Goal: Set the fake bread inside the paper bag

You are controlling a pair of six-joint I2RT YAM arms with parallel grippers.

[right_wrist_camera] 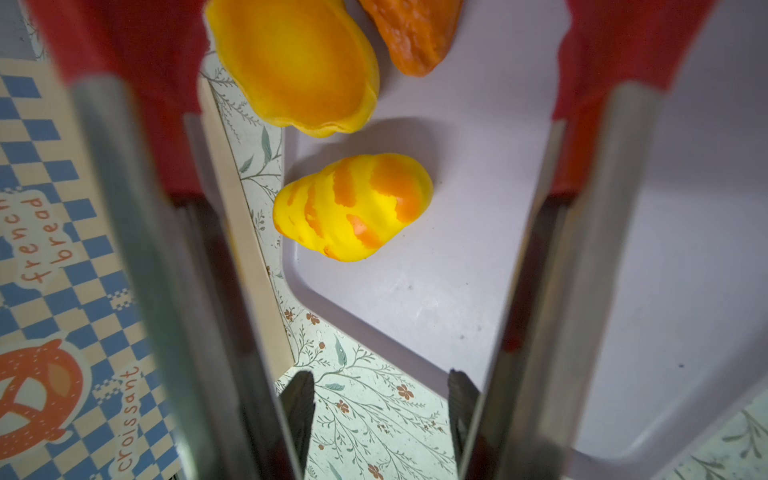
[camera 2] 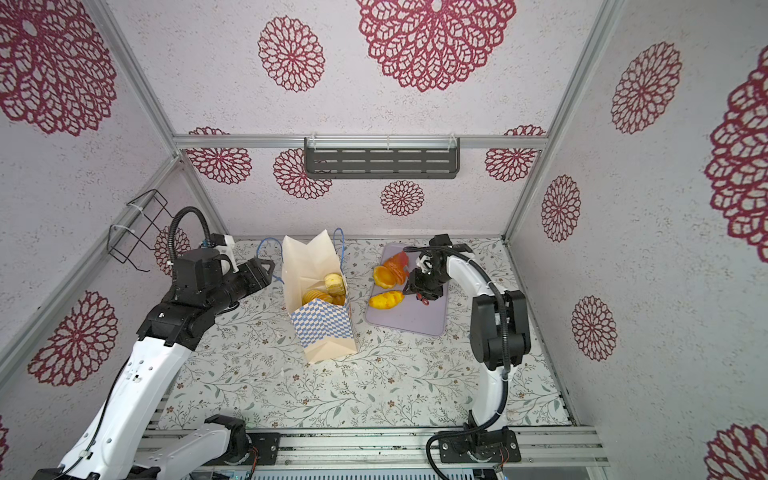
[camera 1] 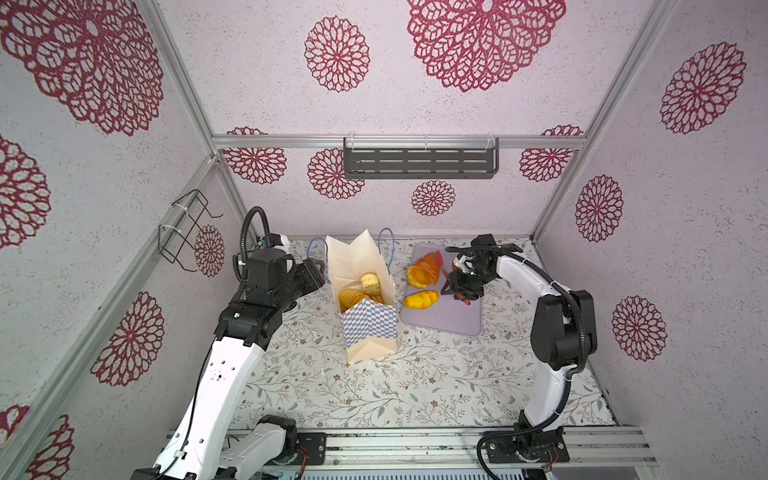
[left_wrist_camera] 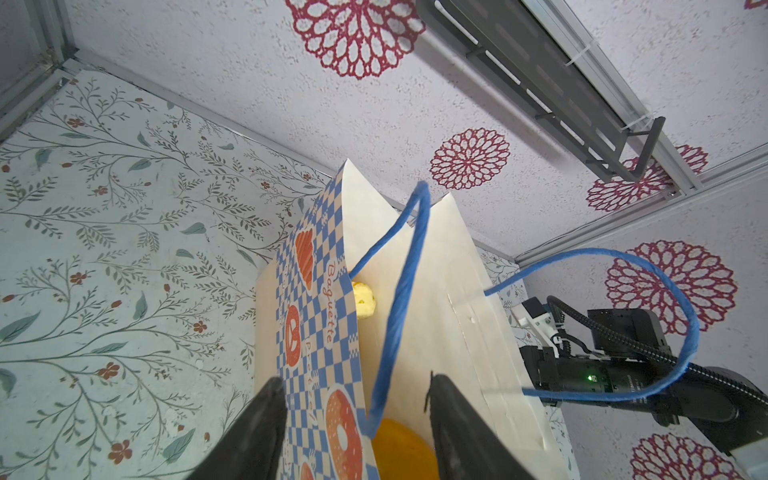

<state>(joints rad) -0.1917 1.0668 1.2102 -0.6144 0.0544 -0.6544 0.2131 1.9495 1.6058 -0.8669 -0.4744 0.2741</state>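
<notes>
Tongs on the half-spread right gripper gape empty over a striped loaf on the lilac tray, three o'clock from the paper bag. At nine o'clock, the left gripper, parted and empty, faces its blue cord handle; more fake bread lies inside.

Glossy, smooth fake bread, matt paper bag, smooth plastic tray.

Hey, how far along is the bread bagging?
Done: a pale bun and a spiral roll, at least, lie in the paper bag. In hand: nothing; the tongs on the right gripper stand open, aimed at the striped loaf, left gripper open at the bag's rim. Left: three pieces on the lilac tray.
</notes>
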